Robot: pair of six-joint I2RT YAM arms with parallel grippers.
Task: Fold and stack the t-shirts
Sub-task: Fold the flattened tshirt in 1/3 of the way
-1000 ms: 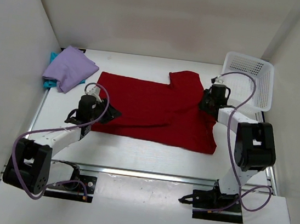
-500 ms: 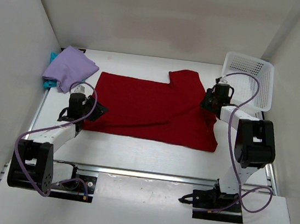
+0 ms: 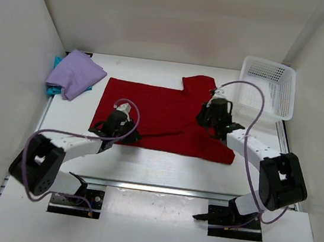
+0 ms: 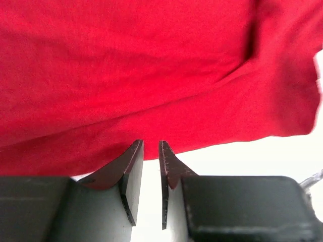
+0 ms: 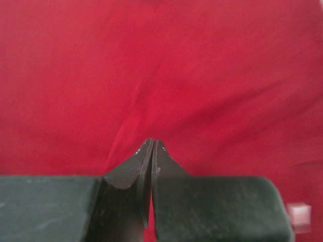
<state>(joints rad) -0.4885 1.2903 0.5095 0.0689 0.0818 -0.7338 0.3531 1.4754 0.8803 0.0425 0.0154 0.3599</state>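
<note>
We see the table [image 3: 162, 164] with the red t-shirt [image 3: 163, 112] spread flat across its middle, one sleeve pointing toward the far side. The white basket [image 3: 269, 81] stands at the far right corner, apart from the cloth. At the far left the lavender t-shirt [image 3: 76, 72] lies bunched on top of the teal t-shirt [image 3: 52, 90], of which only slivers show.

The left gripper [image 3: 128, 133] sits low at the red shirt's near hem, toward its left end. The right gripper [image 3: 205, 116] is over the shirt's right part, just below the sleeve.

Against the frame a second ago, we find the left gripper has come in from the shirt's left edge to the near hem. The right gripper has slid inward from the shirt's right edge onto the body of the cloth. The two folded shirts and the basket lie as they did.

The overhead view hides both sets of jaws; the wrist views show them. The left fingers [image 4: 132, 169] stand a narrow slit apart, tips at the hem, with white table below; we cannot tell whether any cloth lies between them. The right fingers [image 5: 128, 174] are pressed together with red cloth filling the view, and a crease runs up from the tips. We cannot tell whether they pinch it.
</note>
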